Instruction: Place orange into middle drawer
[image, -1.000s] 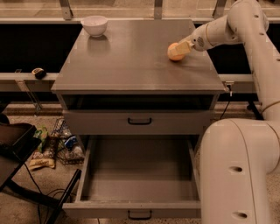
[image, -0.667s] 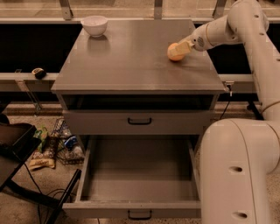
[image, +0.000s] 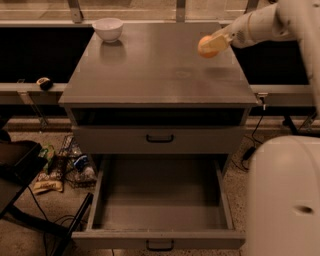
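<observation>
The orange (image: 204, 46) is up over the back right of the cabinet top (image: 160, 70), and the gripper (image: 214, 43) is clamping it from the right, with pale fingers (image: 221, 40) pressing against its side. The fruit is looking small, round and smooth, glowing a warm yellow-orange. A faint shadow is lying on the matte grey surface below it, so it seems to be hanging well clear of the top. The white arm (image: 265, 22) is reaching in from the upper right. Down below, the middle drawer (image: 160, 200) is standing wide open, showing a flat grey floor, low straight walls and a small black handle (image: 160, 245) on its front. Above it, a shut grey drawer front (image: 125, 140) is carrying a similar handle. A glossy white bowl (image: 108, 28) is sitting at the back left corner, well apart from the orange. The robot's rounded white arm segment (image: 285, 195) is filling the lower right.
</observation>
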